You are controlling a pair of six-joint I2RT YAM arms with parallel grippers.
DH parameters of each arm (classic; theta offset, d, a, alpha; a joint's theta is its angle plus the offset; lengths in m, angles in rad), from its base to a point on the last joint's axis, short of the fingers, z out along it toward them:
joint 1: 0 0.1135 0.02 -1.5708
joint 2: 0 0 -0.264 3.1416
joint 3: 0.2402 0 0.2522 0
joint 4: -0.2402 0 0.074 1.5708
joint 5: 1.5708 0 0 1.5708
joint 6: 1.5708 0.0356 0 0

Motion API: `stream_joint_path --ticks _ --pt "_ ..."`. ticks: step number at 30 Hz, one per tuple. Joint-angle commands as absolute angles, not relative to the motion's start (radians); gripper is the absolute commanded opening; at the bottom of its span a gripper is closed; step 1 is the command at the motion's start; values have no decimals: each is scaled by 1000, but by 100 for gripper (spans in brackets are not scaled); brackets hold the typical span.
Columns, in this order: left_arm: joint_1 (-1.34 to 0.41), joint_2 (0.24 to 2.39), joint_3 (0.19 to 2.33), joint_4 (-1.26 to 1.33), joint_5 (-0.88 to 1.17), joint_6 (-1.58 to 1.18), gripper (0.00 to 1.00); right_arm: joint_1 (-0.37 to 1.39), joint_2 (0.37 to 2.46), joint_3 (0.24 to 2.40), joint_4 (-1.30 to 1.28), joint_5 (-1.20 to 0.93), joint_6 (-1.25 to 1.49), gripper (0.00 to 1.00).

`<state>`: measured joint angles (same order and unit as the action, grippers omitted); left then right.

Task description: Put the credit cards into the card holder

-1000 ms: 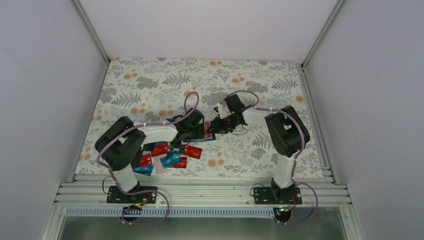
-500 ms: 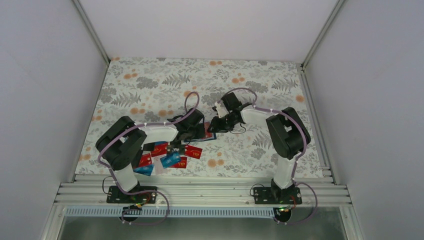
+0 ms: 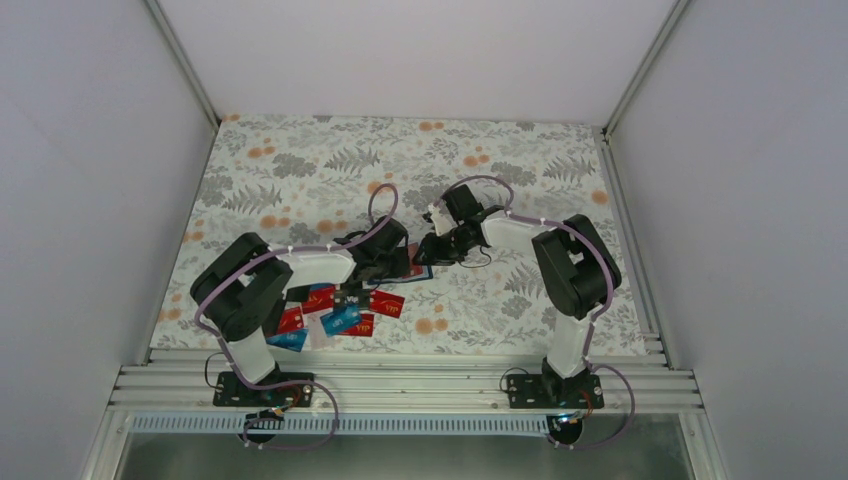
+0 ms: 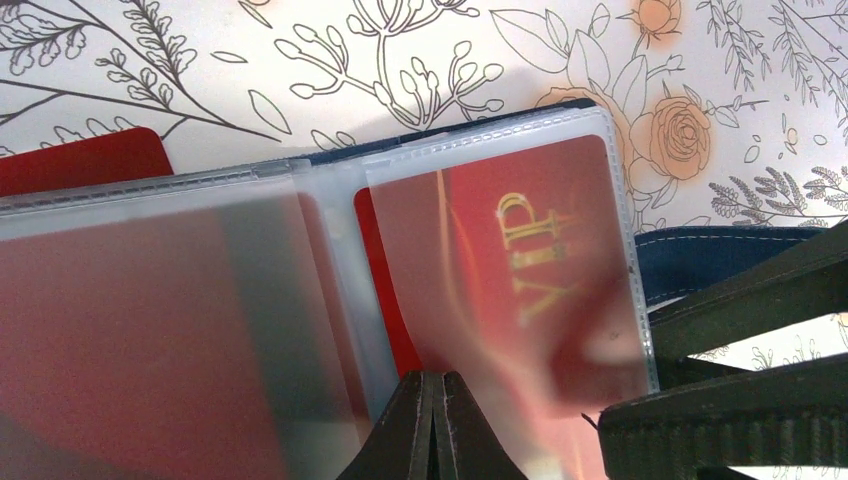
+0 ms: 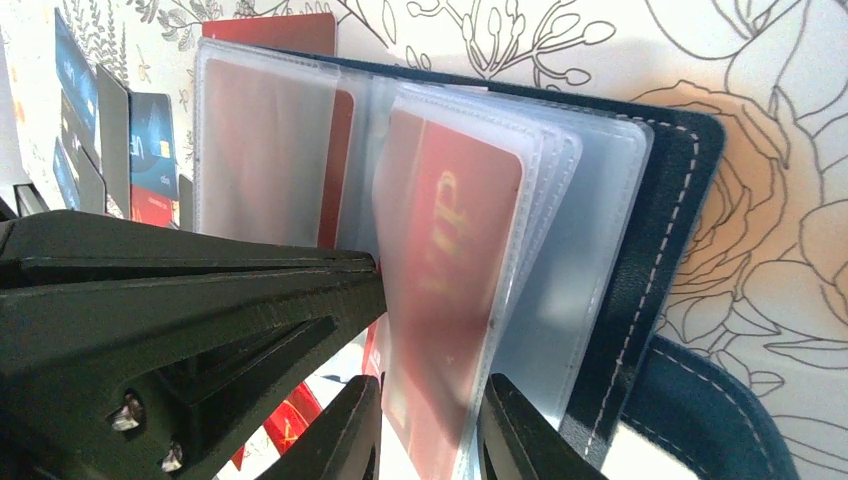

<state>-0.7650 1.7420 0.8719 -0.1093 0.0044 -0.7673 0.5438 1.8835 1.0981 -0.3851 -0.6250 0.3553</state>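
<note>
The navy card holder (image 3: 419, 270) lies open on the mat between both grippers, its clear sleeves fanned out. One sleeve holds a red VIP card (image 5: 450, 240), which also shows in the left wrist view (image 4: 520, 260). My left gripper (image 4: 433, 378) is shut, with its tips resting on the sleeves near the spine. My right gripper (image 5: 430, 395) has its jaws a little apart, and the raised sleeve with the red card stands between them. In the left wrist view, the right fingers (image 4: 740, 300) sit at the holder's right edge by the navy tab (image 4: 720, 262). Loose credit cards (image 3: 335, 312) lie near the left arm.
A red card (image 5: 270, 30) pokes out from under the holder's far side. Blue and black cards (image 5: 150, 140) lie beyond it. The left gripper's body (image 5: 180, 300) crowds close beside the right fingers. The floral mat (image 3: 300, 170) ends at metal rails (image 3: 400, 385) in front.
My right gripper has stayed nearly in place, over the holder. The left arm and the loose cards have not moved.
</note>
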Motion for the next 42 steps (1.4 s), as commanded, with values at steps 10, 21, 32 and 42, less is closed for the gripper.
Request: stream_joint_path --ticks 10,21,32,42 --pt "-767 1622 867 -191 -11 -766 2 573 1852 1145 -356 -725 373 28" --pt "-767 1551 834 -207 -23 -779 2 600 1862 1179 -356 -746 390 28" --pt "-755 1382 789 -330 -107 -811 2 641 1913 1234 -362 -744 403 29" --pt "-747 1206 697 -440 -176 -856 3 704 2034 1356 -357 -803 409 29"
